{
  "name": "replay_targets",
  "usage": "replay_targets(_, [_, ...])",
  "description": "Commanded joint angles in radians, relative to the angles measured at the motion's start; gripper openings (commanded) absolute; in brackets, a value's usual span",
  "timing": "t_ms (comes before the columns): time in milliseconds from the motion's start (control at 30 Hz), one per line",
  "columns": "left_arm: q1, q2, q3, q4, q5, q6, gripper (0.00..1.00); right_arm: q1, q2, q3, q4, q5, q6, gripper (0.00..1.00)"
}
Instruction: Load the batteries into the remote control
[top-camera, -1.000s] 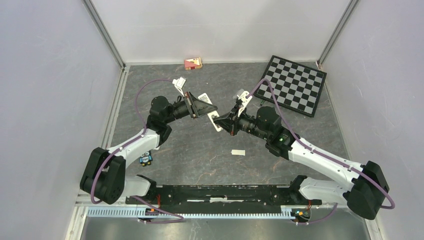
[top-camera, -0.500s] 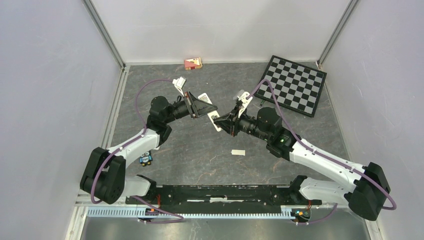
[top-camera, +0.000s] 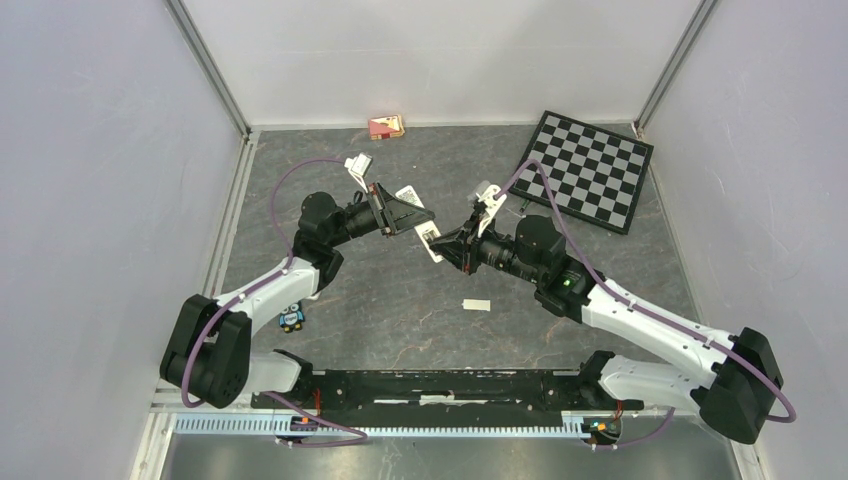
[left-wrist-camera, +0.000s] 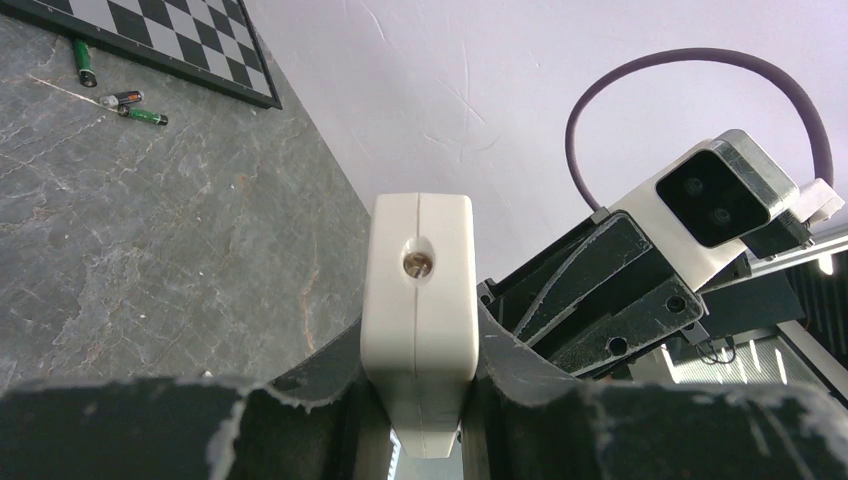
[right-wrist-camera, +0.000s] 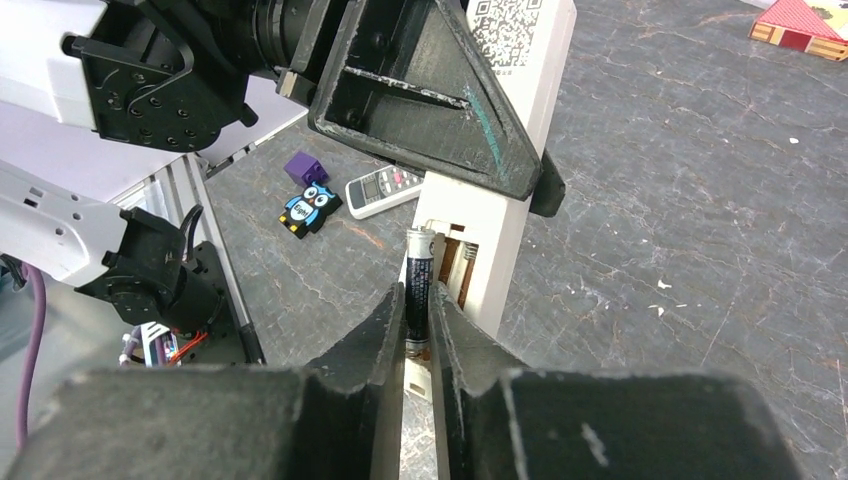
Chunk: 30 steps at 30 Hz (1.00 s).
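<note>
The white remote control (right-wrist-camera: 500, 250) is up off the table, and my left gripper (top-camera: 412, 215) is shut on its middle. In the left wrist view its end (left-wrist-camera: 418, 290) fills the space between the fingers. Its open compartment (right-wrist-camera: 455, 260) faces my right gripper (right-wrist-camera: 417, 300). That gripper is shut on a dark battery (right-wrist-camera: 418, 270), which stands at the compartment's left slot. Three more batteries (left-wrist-camera: 125, 98) lie on the table beside the checkerboard (left-wrist-camera: 180, 40). From above, the right gripper (top-camera: 445, 243) meets the remote (top-camera: 428, 240) at mid table.
A small white strip (top-camera: 476, 304) lies on the table in front of the grippers. An owl toy (top-camera: 291, 320), a purple block (right-wrist-camera: 303, 165) and a second small remote (right-wrist-camera: 385, 190) sit near the left arm. A red box (top-camera: 386, 126) is at the back wall.
The right arm's elbow has drifted slightly right and down. Both grippers stay together at the remote.
</note>
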Motion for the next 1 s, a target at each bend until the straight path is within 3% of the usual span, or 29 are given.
replay_targets(0, [-0.001,-0.003,0.027,0.058,0.016,-0.026,0.02,0.0,-0.006,0.04,0.008,0.026,0.006,0.14])
replay_targets(100, [-0.001,-0.004,0.025,0.071,0.016,-0.046,0.02,0.0,0.014,0.038,0.021,0.022,0.016,0.1])
replay_targets(467, [-0.001,0.019,0.018,0.174,-0.016,-0.185,0.02,0.0,0.006,0.004,0.045,0.044,0.06,0.09])
replay_targets(700, [0.006,0.015,0.017,0.181,-0.013,-0.181,0.02,0.0,-0.047,0.021,-0.008,0.065,0.044,0.23])
replay_targets(967, [0.008,0.006,0.022,0.126,-0.018,-0.124,0.02,0.0,-0.066,0.038,-0.015,0.048,0.059,0.29])
